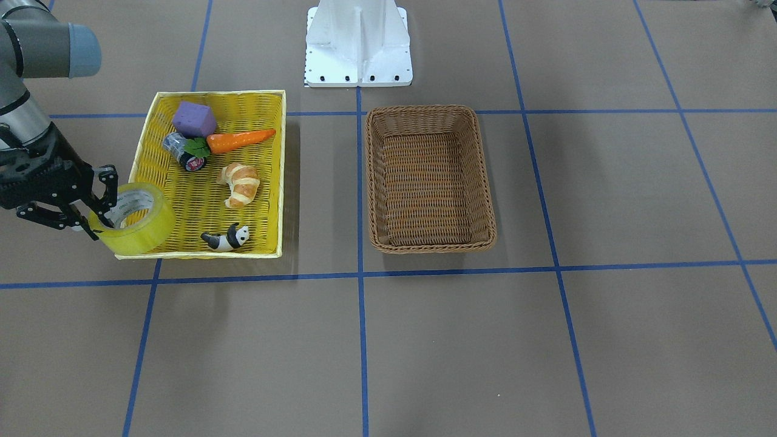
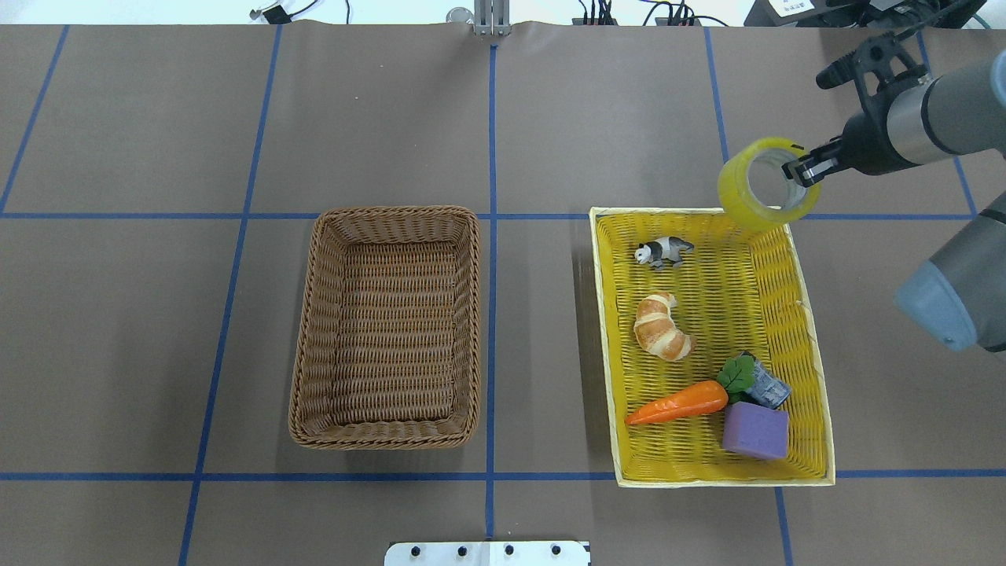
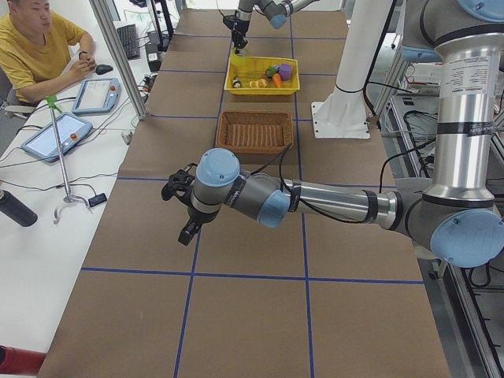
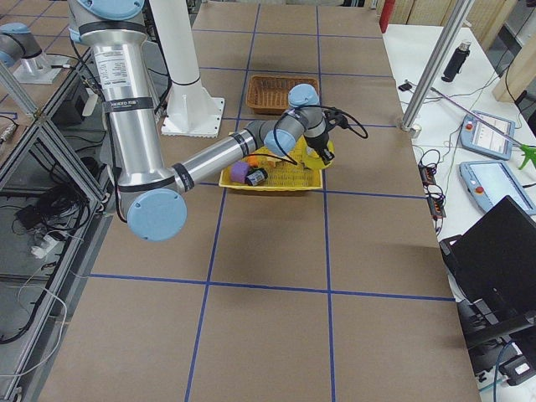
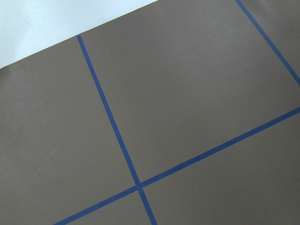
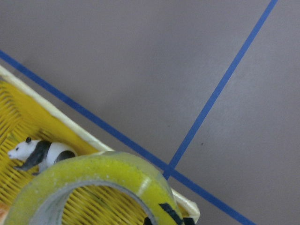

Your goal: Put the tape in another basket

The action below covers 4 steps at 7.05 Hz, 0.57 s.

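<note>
Hanging over the yellow basket's (image 2: 602,314) far right corner (far from the robot's base), the tape (image 2: 737,189) is tipped with its open core facing partly up. The right gripper (image 2: 805,167) clamps the roll's wall, one finger inside the ring and one outside. Just beside the roll, inside that basket, lies a toy panda (image 2: 665,251), then a croissant (image 2: 662,326), a carrot (image 2: 680,403), a small can (image 2: 766,389) and a purple block (image 2: 754,431). The brown basket (image 2: 308,314) sits well apart, across a blue line on the table (image 2: 157,118). The left gripper (image 3: 179,211) hovers further along the table; whether its jaws are wide or narrow cannot be told.
</note>
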Available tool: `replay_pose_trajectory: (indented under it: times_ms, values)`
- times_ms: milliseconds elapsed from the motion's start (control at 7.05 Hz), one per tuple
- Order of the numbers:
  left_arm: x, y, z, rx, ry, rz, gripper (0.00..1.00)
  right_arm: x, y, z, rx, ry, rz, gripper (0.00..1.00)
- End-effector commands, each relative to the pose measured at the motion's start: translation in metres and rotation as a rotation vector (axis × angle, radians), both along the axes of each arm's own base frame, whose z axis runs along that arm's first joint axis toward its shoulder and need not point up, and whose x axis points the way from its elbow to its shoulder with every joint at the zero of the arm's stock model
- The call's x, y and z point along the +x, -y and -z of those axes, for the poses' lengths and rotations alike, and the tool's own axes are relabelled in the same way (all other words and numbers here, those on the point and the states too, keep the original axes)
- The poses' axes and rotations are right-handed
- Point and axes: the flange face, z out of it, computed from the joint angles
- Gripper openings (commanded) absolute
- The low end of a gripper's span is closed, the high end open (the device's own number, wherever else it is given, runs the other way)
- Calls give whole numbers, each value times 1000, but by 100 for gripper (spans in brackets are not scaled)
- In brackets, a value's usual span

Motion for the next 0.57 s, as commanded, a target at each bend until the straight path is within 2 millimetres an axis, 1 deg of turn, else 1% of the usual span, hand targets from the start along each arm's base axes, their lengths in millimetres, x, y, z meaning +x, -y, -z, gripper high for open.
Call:
replay_pose_trajectory:
  times_ms: [0,142,284,426]
  values:
    - [24,13,32,76,-44,6,99,-4,16,57,-68,140,-115,0]
    - [51,28,59,113,-74,-17,99,-23,11,78,-90,218,-137,0]
    - [77,37,87,111,-166,-50,99,-44,4,93,-40,298,-118,0]
    - [96,42,124,85,-280,-61,100,-60,-5,103,-12,328,-110,0]
